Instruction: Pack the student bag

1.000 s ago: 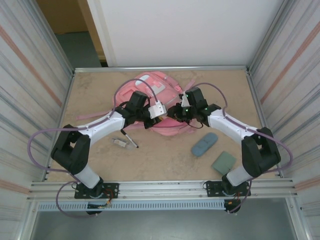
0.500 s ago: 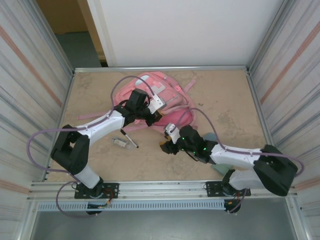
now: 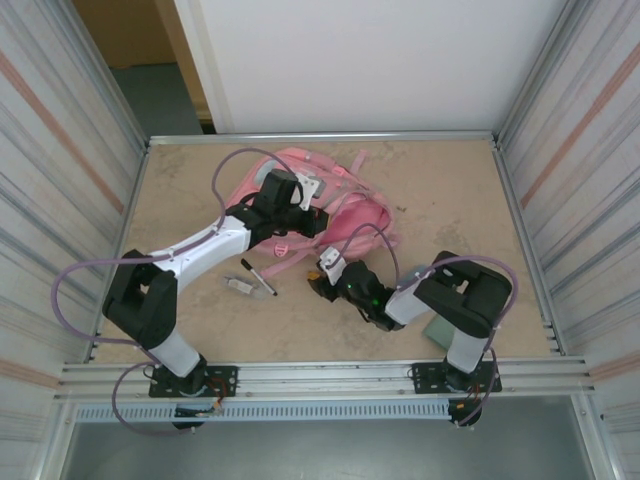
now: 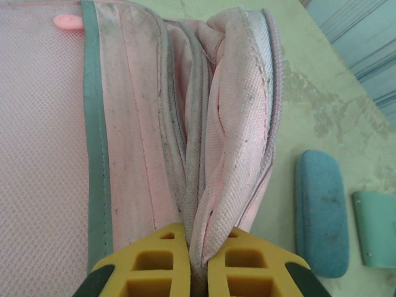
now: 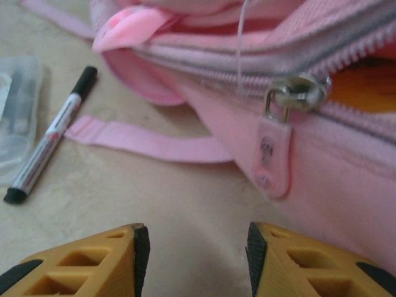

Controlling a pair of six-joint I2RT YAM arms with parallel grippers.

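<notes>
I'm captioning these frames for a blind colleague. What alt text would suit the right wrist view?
The right tool, open and empty, hangs low over the table facing the student bag, whose zip pull dangles just ahead. A pink strap and a black-capped marker lie on the table to the left.

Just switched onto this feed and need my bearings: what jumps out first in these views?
The big pink backpack lies mid-table, with a fold of its fabric pinched in the left gripper. The right gripper hangs open just above the table, facing the backpack's zip pull. A black marker lies on the table nearby.
</notes>
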